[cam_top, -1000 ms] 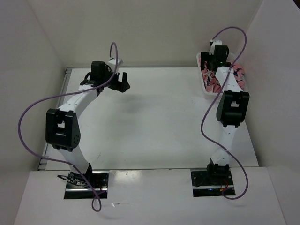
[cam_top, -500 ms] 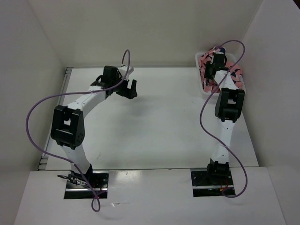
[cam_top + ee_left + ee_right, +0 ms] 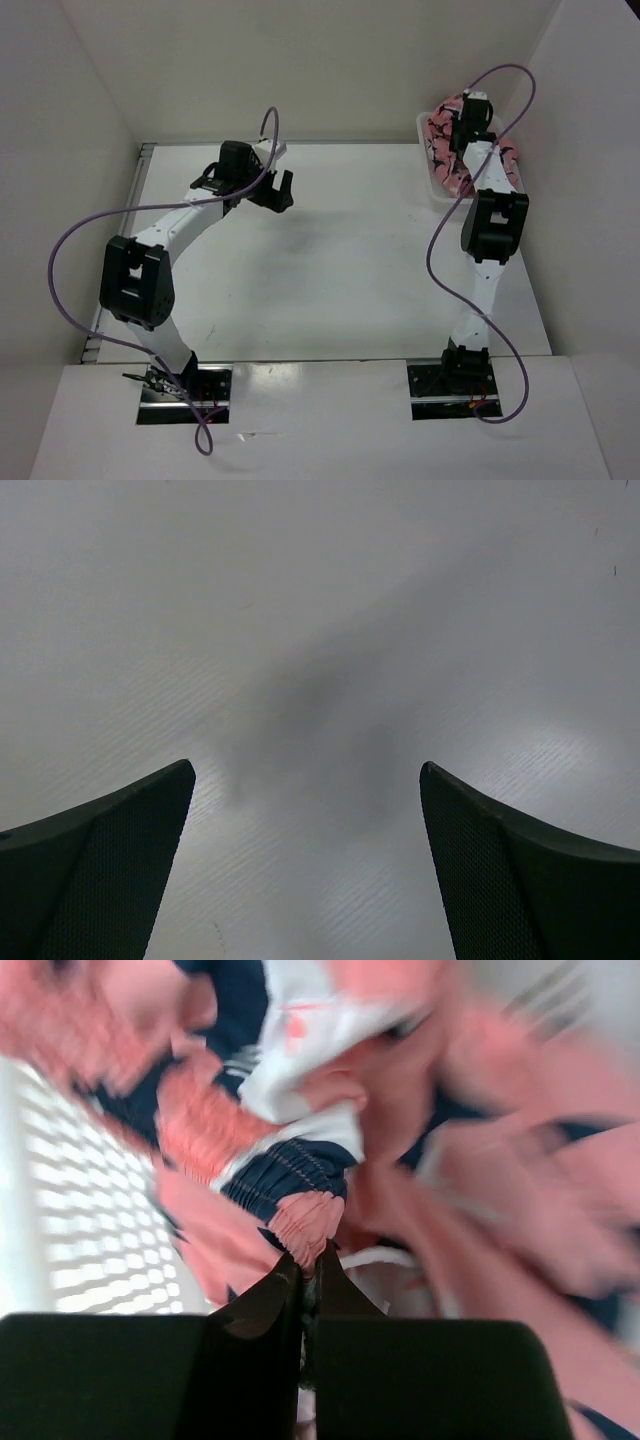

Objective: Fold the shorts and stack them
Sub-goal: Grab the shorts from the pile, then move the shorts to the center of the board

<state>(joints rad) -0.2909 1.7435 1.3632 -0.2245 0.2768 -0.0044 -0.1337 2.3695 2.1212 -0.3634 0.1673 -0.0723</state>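
we are holding our left gripper [image 3: 307, 770] wide apart over the table [image 3: 330, 280], gripping nothing. at the far right, our right gripper [image 3: 310, 1260] is pinching a thin waistband fold of the shorts [image 3: 300, 1215], which are lying heaped in the basket [image 3: 60, 1210]. we are risking the fold slipping free, or neighbouring cloth and the basket dragging along.

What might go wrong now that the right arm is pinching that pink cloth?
The right gripper is shut on only a small gathered fold of the shorts, so they may slip out on lifting. The cloth lies heaped in the white mesh basket, so pulling might drag more out or shift the basket.
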